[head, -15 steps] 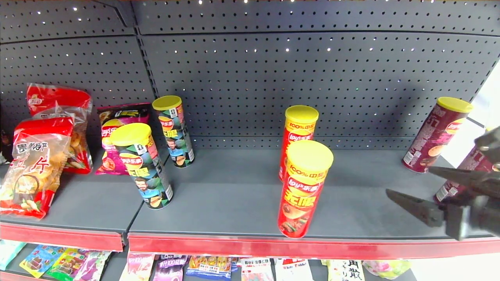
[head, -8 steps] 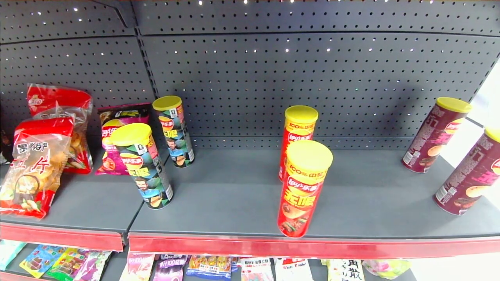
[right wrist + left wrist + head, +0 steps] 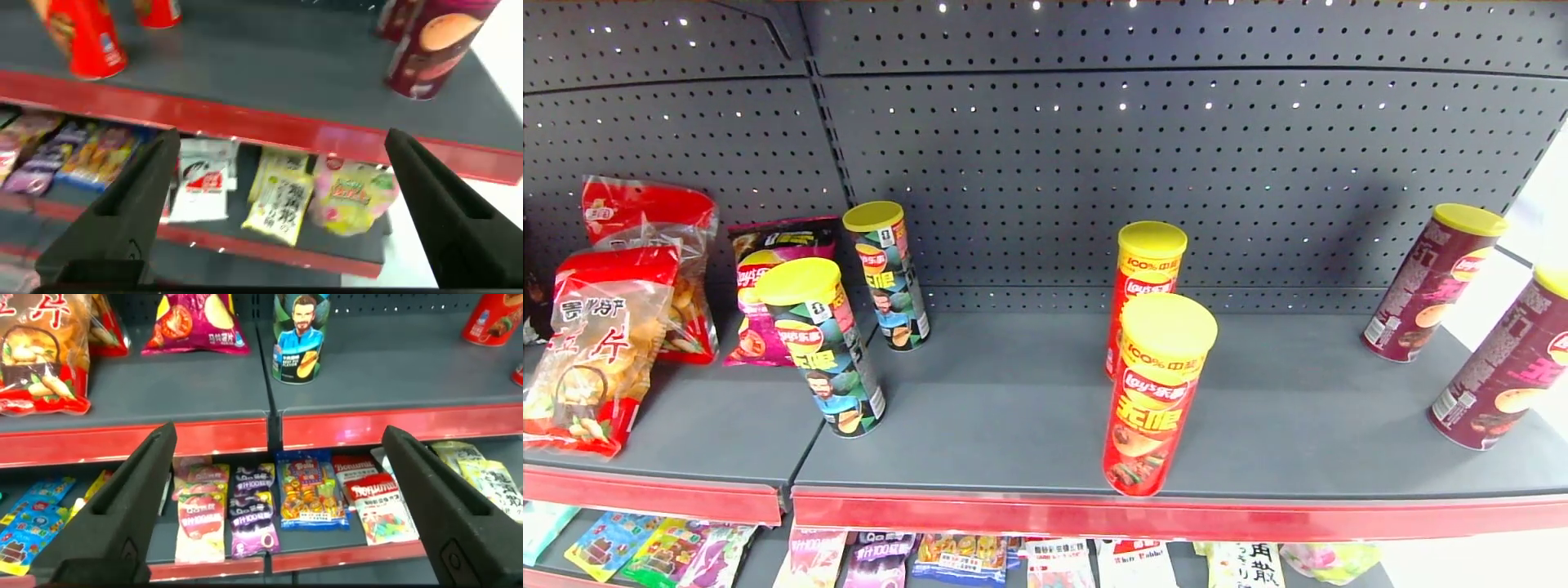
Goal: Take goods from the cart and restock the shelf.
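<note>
- Left gripper (image 3: pixel 278 437): fingers spread wide with nothing between them, low before the shelf (image 3: pixel 1013 425), left of the front red can (image 3: pixel 1160 392).
- Right gripper (image 3: pixel 282 139): equally wide open and empty, below and right of that can.
- Lower-shelf packets (image 3: pixel 306 490): the wrist views show them lying in rows under the can, while the head view catches just their tops.
- Front red can: upright at the shelf's red lip, long axis vertical, yellow lid up.
- Front green can (image 3: pixel 821 347) well to its left and front maroon can (image 3: pixel 1503 367) well to its right, both standing lid-up.
- Rear red can (image 3: pixel 1147 269): just behind it, upright.
- Snack bags (image 3: pixel 596 351): far left of it.
- Pegboard (image 3: pixel 1094 180): behind it, seen in the head view.
</note>
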Tool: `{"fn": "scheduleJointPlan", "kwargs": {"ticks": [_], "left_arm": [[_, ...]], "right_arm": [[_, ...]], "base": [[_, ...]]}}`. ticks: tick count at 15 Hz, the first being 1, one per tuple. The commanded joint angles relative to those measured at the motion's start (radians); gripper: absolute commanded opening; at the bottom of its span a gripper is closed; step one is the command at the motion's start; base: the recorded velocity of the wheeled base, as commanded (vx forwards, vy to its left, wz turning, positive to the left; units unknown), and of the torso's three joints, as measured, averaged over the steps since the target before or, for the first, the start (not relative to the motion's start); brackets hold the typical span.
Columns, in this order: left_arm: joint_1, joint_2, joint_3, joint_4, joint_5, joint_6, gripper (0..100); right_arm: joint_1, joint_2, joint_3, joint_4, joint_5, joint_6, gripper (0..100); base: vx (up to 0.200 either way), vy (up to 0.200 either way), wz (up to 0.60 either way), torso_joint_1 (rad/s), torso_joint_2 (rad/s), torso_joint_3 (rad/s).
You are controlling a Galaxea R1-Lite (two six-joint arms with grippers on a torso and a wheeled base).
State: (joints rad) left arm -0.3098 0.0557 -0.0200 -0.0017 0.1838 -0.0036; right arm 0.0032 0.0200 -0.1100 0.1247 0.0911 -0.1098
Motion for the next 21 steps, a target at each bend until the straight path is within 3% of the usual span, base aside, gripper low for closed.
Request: {"fn": "scheduleJointPlan", "kwargs": {"ticks": [1,4,7,9,12,15,21], "left_arm": [[0.0,-0.028,0.0,-0.001,0.002,0.001,100],[0.0,-0.05,0.0,-0.001,0.005,0.017,100],[0.0,-0.05,0.0,-0.001,0.009,0.019,100],[0.0,-0.05,0.0,-0.001,0.008,0.02,100],[0.0,-0.051,0.0,-0.001,0.008,0.022,100],[0.0,-0.051,0.0,-0.001,0.009,0.039,100],[0.0,-0.051,0.0,-0.001,0.013,0.034,100]], "right_arm": [[0.0,-0.02,0.095,-0.152,-0.056,-0.007,100],[0.0,-0.018,0.092,-0.143,-0.091,0.064,100],[0.0,-0.018,0.096,-0.154,-0.252,0.128,100],[0.0,-0.02,0.095,-0.154,-0.231,0.061,100],[0.0,-0.02,0.092,-0.143,-0.048,0.058,100],[-0.002,-0.02,0.11,-0.134,-0.073,0.071,100],[0.0,-0.018,0.11,-0.131,-0.056,0.11,100]], "base": [[0.0,0.0,0.0,0.0,0.0,0.0],[0.0,0.0,0.0,0.0,0.0,0.0],[0.0,0.0,0.0,0.0,0.0,0.0],[0.0,0.0,0.0,0.0,0.0,0.0],[0.0,0.0,0.0,0.0,0.0,0.0],[0.0,0.0,0.0,0.0,0.0,0.0],[0.0,0.0,0.0,0.0,0.0,0.0]]}}
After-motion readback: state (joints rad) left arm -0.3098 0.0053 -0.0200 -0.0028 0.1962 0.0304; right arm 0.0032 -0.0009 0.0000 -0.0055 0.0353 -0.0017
